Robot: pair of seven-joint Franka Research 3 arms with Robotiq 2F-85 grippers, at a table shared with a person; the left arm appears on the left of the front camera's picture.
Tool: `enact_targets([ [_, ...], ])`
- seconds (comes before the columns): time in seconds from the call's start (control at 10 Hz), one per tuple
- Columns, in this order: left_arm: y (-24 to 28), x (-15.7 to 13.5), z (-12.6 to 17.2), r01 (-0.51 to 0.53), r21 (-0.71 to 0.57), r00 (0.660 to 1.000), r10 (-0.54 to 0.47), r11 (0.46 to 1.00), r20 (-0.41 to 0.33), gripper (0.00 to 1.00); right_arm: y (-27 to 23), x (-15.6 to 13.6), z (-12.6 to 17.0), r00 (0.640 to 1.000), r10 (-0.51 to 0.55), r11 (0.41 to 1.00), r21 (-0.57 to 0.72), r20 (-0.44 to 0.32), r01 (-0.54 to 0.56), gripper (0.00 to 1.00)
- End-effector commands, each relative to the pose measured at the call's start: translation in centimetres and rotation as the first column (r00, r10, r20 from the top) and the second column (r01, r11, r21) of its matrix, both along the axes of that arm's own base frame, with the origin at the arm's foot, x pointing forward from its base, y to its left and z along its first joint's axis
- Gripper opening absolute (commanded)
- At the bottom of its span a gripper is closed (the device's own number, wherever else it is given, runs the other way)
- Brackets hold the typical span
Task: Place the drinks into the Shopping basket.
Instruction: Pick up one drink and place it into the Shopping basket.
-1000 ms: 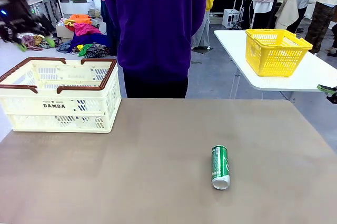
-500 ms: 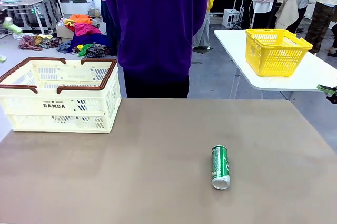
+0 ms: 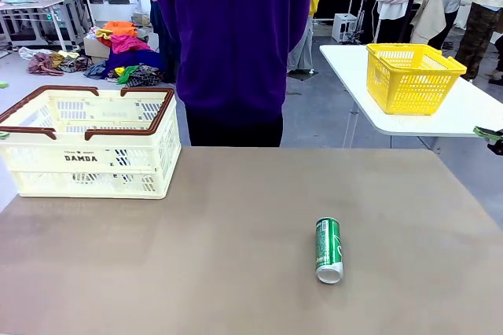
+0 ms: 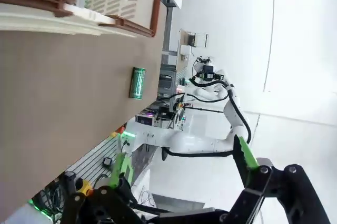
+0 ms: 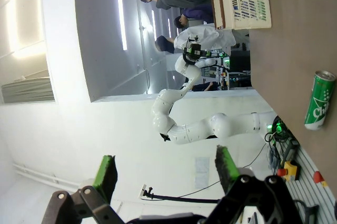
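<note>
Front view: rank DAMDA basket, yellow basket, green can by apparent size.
1. DAMDA basket, largest.
2. Yellow basket; it sits farther back on another table, so its true size against the DAMDA one is unsure.
3. Green can, smallest.

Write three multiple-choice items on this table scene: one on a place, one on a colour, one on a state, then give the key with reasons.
1. Where is the slim green drink can?
A. in the cream-white slotted plastic basket
B. on the brown tabletop
C. in the yellow mesh basket

2. What colour are the cream basket's rim and handles?
A. brown
B. blue
C. green

3. How does the green can rest?
A. upright
B. lying on its side
C. held in a hand

Key: 1 B, it sits on the bare tabletop, apart from both baskets. 2 A, brown edging runs round the top. 3 B, its silver end faces the front camera.
</note>
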State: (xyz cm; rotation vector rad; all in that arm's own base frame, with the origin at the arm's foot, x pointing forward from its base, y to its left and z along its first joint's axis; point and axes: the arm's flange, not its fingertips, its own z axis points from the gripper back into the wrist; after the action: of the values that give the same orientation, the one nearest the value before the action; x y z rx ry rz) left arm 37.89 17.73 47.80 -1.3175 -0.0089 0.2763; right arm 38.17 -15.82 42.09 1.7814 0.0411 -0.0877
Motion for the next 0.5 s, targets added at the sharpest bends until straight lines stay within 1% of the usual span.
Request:
enact_targets([
  [0.0, -1.12, -1.95, 3.53, 0.01, 0.065, 1.0, -0.012, 0.998, 0.027, 1.0, -0.29, 0.08, 0.46, 1.0, -0.004, 1.0, 0.014, -0.013, 0.004, 1.0],
  [0.4, -1.12, -1.95, 3.53, 0.01, 0.065, 1.0, -0.012, 0.998, 0.027, 1.0, -0.29, 0.08, 0.46, 1.0, -0.004, 1.0, 0.014, -0.013, 0.004, 1.0],
])
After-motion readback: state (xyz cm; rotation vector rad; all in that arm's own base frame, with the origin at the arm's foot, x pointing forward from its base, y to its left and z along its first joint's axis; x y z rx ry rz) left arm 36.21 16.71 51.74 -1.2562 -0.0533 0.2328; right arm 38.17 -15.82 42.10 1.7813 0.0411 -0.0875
